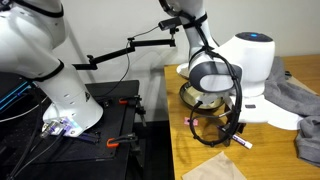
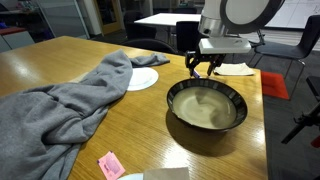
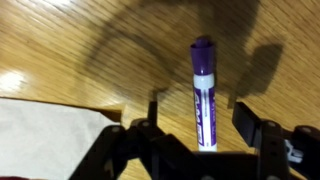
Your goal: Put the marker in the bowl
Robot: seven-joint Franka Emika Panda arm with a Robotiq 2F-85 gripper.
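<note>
Purple-capped white marker (image 3: pixel 203 100), purple print, flat on wood table (image 3: pixel 80 50); hand (image 3: pixel 199 110) wide open astride it, gripping nothing.

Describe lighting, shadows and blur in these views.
Wrist view: the marker is fairly sharp, the claw dark and blurred, with broad shadows on the table above it and pale glare at left. In an exterior view, light sheens the table while the bowl has a soft highlight inside.

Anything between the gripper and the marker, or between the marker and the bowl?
Nothing visible. In the wrist view the marker lies on bare wood under the open gripper; in an exterior view the bowl sits close by, empty.
</note>
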